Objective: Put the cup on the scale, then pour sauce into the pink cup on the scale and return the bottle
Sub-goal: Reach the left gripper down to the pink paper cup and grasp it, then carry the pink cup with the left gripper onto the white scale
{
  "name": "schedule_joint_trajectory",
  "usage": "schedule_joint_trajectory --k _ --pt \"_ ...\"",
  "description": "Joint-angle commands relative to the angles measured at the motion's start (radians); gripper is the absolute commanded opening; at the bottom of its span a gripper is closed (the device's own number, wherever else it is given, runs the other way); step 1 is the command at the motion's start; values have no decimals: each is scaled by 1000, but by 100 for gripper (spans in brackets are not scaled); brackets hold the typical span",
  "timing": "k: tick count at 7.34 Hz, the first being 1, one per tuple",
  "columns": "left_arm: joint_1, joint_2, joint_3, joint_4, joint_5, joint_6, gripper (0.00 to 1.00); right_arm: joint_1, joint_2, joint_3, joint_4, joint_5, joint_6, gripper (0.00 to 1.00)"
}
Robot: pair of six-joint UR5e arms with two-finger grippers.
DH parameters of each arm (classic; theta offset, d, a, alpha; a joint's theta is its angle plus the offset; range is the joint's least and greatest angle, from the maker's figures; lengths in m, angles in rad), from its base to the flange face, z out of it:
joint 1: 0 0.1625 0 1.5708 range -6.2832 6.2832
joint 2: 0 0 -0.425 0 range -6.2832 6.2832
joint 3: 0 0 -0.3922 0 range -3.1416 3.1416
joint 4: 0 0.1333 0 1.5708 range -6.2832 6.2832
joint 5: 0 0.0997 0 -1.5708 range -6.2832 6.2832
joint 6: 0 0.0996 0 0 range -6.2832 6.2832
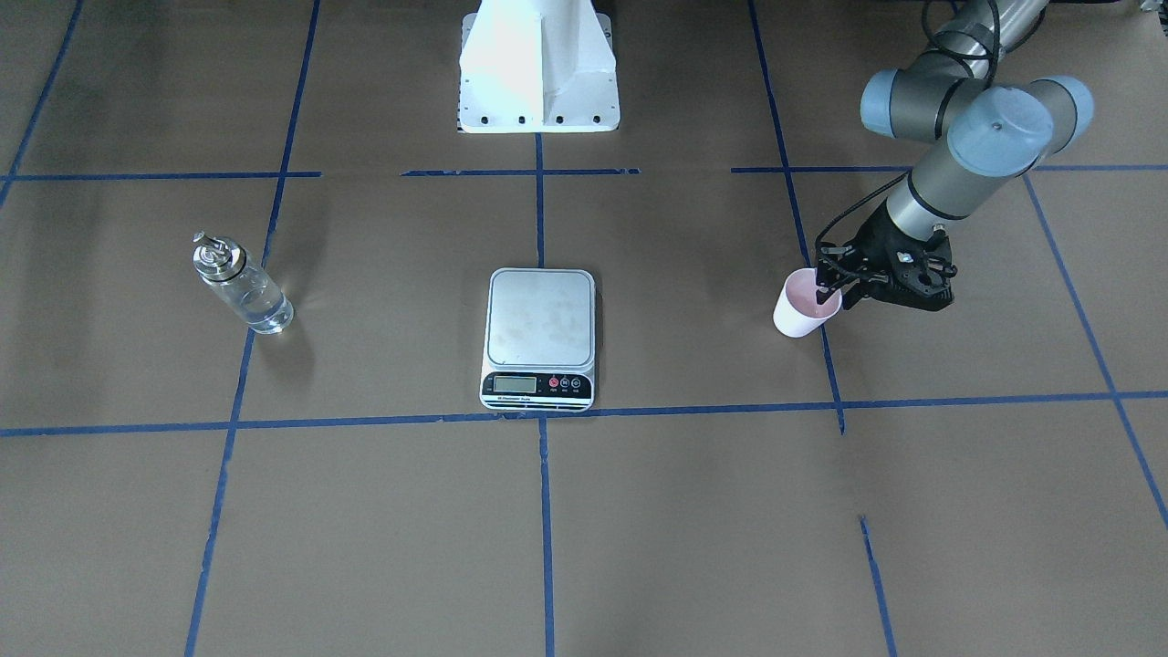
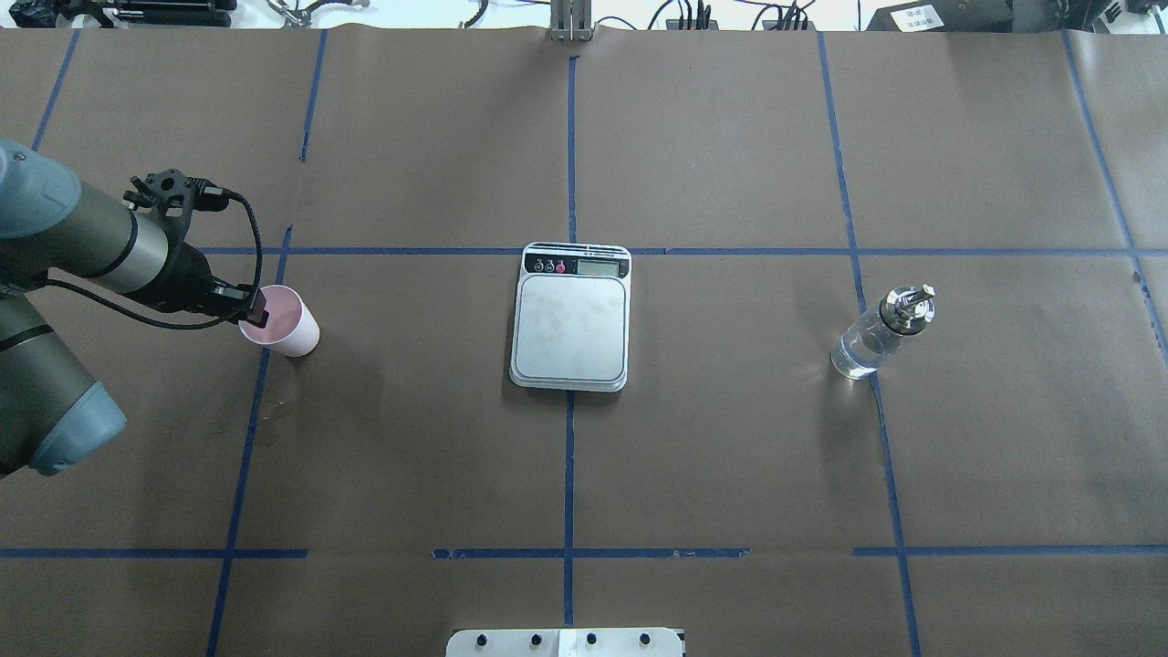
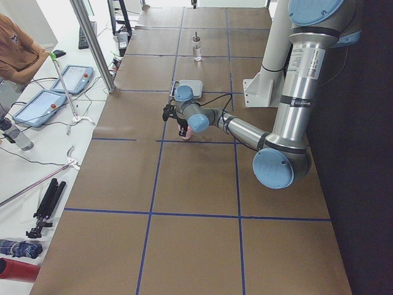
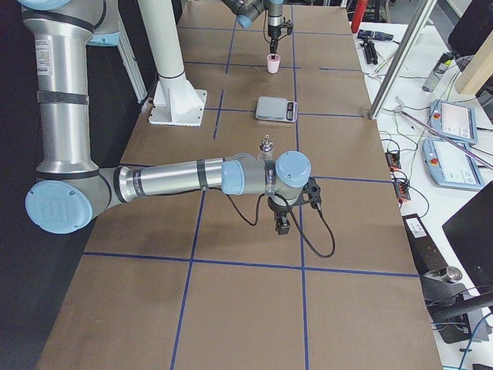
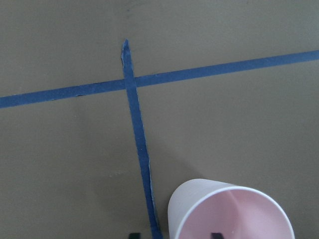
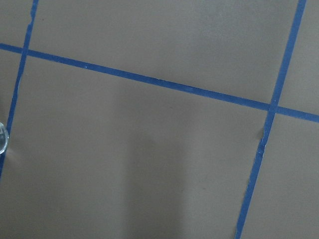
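**Left gripper** [image 2: 255, 313]: at the near rim of the pink paper cup [image 2: 285, 324]. Jaws apart and straddling the cup wall. The wrist view shows one fingertip [image 5: 215, 235] inside the mouth and the other outside. No clamp is evident.

**Pink paper cup:** upright and empty on the brown paper table [image 2: 730, 456], beside a blue tape line on the robot's left. It is well apart from the scale.

**Digital kitchen scale** [image 2: 570, 319]: at table centre, steel platform bare, display facing away from the robot.

**Glass bottle with metal pourer** [image 2: 878, 333]: upright on the robot's right, well apart from the scale, untouched.

**Right gripper** [image 4: 281, 225]: seen only in the right side view, hanging well above the table near the bottle. Cannot tell whether it is apart or together.

**Step in hand:** judged to be the first one, grasping the cup. Nothing is on the scale yet.

**Next move calls for:**
- A gentle pinch on the thin wall.
- A short lift and a carry across to the platform.
- An upright, centred set-down.
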Motion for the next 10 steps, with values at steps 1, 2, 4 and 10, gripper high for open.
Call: schedule_joint_trajectory --k 1,2,4,10 --pt "1 -3 1 3 -2 -3 0 0 1 0 0 -1 0 100" --pt "1 -27 -14 51 -3 -3 0 0 1 1 0 -1 0 100" --pt "-1 -189 -135 314 4 -117 0 0 0 7 0 0 3 100" --pt "225 -586 64 403 168 -415 0 0 1 21 2 0 3 100"
